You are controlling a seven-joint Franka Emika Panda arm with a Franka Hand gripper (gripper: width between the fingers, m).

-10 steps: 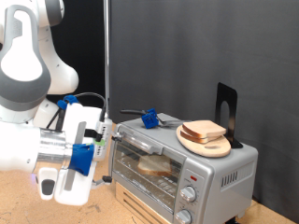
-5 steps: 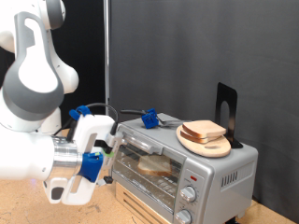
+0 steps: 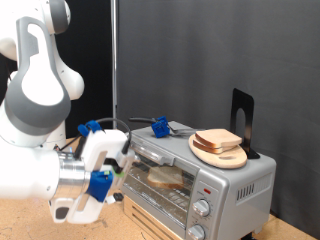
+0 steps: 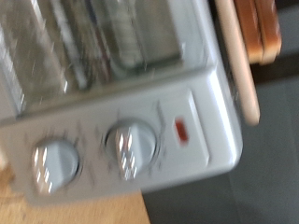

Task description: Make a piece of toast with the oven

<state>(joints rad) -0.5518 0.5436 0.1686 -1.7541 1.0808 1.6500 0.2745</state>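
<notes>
The silver-grey oven point(image 3: 222, 180) stands at the exterior view's right. One piece of toast point(image 3: 168, 178) lies on the rack behind its glass door. Two more slices rest stacked on a round wooden plate point(image 3: 228, 159) on the oven's top. My gripper point(image 3: 112, 166) hangs at the oven's left front corner, close to the door's bar handle point(image 3: 148, 154), and nothing shows between its fingers. The wrist view shows the oven's front point(image 4: 201, 103) close up and blurred, with two knobs point(image 4: 129, 147), the red light point(image 4: 181, 131) and the plate's edge point(image 4: 239, 65). No fingers appear there.
A blue-handled tool point(image 3: 158, 127) lies on the oven's top near its back left. A black stand point(image 3: 241, 118) rises behind the plate. The oven sits on a wooden table point(image 3: 30, 225), with a dark curtain behind it.
The arm has swung towards the exterior view's right, and the gripper has come closer to the oven's left front corner. The oven and all the slices stay put.
</notes>
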